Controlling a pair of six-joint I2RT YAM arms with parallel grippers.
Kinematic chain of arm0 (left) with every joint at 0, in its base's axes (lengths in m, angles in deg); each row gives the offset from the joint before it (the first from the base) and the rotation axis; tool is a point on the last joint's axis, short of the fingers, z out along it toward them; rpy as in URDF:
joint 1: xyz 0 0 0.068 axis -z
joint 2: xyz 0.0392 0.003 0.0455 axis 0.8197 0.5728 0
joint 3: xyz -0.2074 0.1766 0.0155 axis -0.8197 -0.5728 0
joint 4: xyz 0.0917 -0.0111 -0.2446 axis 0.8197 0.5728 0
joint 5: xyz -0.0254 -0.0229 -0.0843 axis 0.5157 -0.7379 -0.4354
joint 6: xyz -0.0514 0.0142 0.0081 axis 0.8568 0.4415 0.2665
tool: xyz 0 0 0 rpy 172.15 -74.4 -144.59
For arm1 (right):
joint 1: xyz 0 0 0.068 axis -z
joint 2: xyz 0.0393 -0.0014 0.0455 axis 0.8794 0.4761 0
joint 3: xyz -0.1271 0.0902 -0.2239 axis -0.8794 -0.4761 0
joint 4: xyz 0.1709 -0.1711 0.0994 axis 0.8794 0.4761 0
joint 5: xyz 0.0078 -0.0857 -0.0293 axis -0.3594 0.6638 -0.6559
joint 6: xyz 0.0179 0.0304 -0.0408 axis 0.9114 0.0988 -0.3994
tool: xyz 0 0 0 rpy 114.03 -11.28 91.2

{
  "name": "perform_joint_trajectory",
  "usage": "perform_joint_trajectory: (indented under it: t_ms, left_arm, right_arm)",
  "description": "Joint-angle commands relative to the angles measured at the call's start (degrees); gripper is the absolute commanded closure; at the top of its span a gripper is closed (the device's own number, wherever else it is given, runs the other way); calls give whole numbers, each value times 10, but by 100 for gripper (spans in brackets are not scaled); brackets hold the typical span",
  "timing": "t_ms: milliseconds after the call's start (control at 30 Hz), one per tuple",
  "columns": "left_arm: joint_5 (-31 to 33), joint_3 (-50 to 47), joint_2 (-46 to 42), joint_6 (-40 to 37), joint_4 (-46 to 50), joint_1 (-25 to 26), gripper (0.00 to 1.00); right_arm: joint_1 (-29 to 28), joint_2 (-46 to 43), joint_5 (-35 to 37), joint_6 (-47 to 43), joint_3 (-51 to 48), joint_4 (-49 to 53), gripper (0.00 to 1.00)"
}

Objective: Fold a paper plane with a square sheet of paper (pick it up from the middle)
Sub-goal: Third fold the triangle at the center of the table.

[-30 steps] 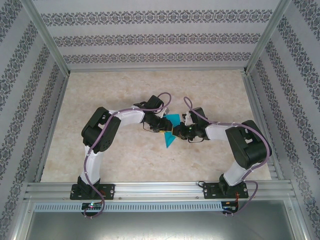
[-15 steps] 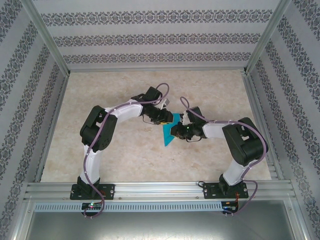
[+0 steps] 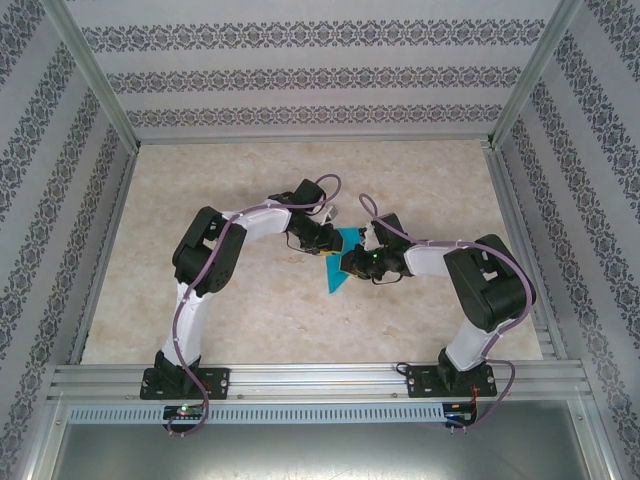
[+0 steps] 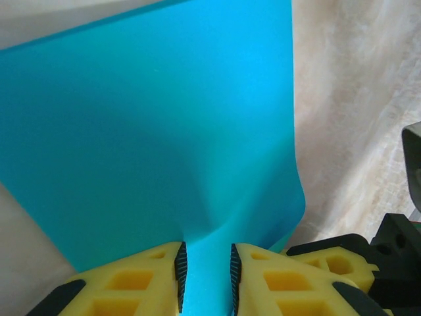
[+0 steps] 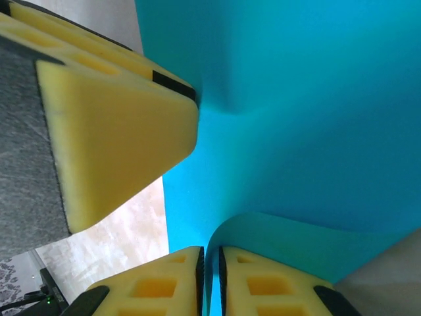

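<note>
Handling is calling for a light touch: the thin teal-blue paper sheet (image 3: 335, 279) is looking nearly weightless, limp across its span and quick to crease or tear. It is bending freely wherever it is pinched, so in my judgement a hold close to an edge or along an existing fold is giving the most control. A hold in the open middle is only puckering it.

The sheet is sitting at the centre of the pale marbled table (image 3: 250, 320), raised between the two arms, with its pointed lower corner hanging toward the near side. The left end effector (image 4: 206, 253) is closing narrowly on a puckered ridge of the paper, which is filling the gap between its yellow pads. The right end effector (image 5: 210, 258) is pinching a curled edge of the sheet, its pads almost meeting.

Compared with a second ago, the left arm's elbow is sitting a little farther from the near edge and its wrist is sitting slightly closer to the far edge. The right forearm is lying slightly more toward the middle. The paper is staying in much the same spot, and the left jaws are standing narrower than before.
</note>
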Motion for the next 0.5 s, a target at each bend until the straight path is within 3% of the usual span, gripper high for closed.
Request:
perform_joint_trajectory:
  t_ms: [0, 467]
  left_arm:
    - [11, 10, 14, -22, 23, -7, 71]
    - [5, -4, 16, -25, 15, -7, 71]
  right_arm:
    - [-8, -6, 15, 0, 10, 1, 83]
    - [-12, -13, 18, 11, 16, -7, 82]
